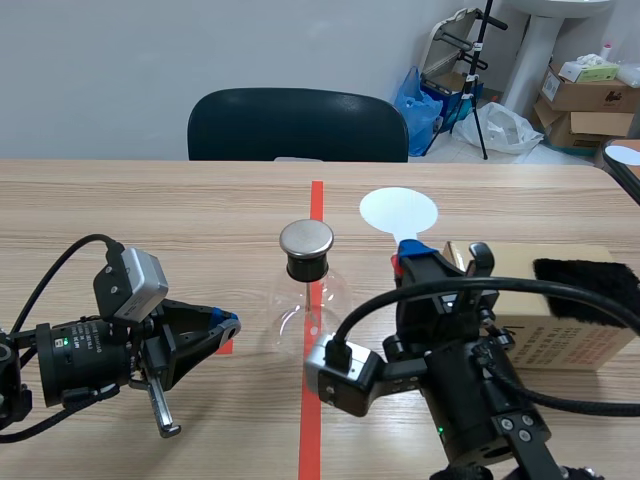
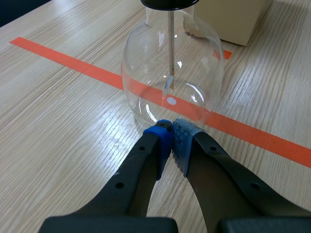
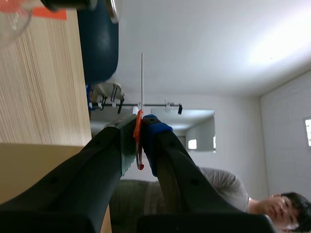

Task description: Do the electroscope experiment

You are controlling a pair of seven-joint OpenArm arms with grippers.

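At frame centre, on red tape line [image 1: 312, 420] — glass flask electroscope [image 1: 305, 300], metal cap [image 1: 306, 238] on top. Lower left: left gripper [image 1: 228, 323], fingers pressed together, empty, tips just beside flask base. Right of centre — right gripper [image 1: 411, 256] clamped on white disc paddle [image 1: 398, 212], beside cardboard box [image 1: 560, 335].

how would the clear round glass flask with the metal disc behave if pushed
The clear round glass flask looks thin-walled, so probably light and fragile. Its smooth curved wall is likely slippery. The grey metal disc sits high on a narrow neck, so a high push might tip it.
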